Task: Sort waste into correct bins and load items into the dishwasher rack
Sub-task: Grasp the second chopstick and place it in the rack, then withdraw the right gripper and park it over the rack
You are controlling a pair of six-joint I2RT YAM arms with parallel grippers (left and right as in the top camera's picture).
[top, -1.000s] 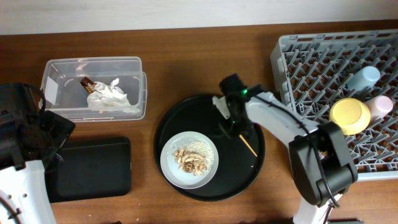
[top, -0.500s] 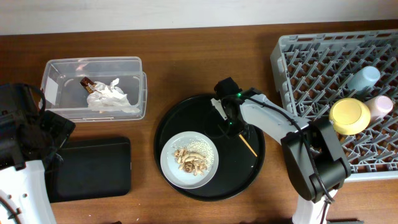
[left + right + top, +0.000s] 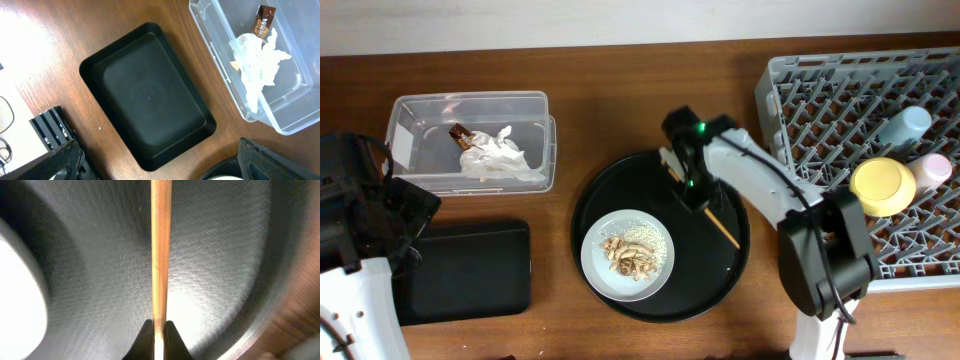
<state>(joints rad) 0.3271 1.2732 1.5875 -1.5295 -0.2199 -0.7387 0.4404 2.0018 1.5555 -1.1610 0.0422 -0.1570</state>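
My right gripper (image 3: 692, 185) (image 3: 159, 330) is shut on the thin wooden chopsticks (image 3: 722, 229) (image 3: 161, 250), over the large round black tray (image 3: 740, 275). The pale grey-green plate (image 3: 660, 270) with beige-brown food scraps (image 3: 628, 256) sits in that tray, left of the chopsticks. Crumpled white paper with a gold-brown wrapper (image 3: 492, 153) (image 3: 257, 60) lies in the clear tub (image 3: 425, 110) (image 3: 220, 35). The shallow black tray (image 3: 470, 270) (image 3: 150, 95) is empty, below my left gripper (image 3: 160, 167), whose dark fingers stand wide apart. The yellow bowl (image 3: 882, 186), blue cup (image 3: 905, 125) and pink cup (image 3: 932, 170) sit in the grey rack (image 3: 820, 110).
The rack takes up the right side of the brown wooden table (image 3: 620, 100). My left arm's black body (image 3: 360, 220) sits at the left edge, next to the black tray. A pale wall runs along the far edge.
My right gripper has moved up and a little toward the far edge over the round tray, and the chopsticks' far end has shifted with it. The plate sits slightly farther right. The left arm has not moved.
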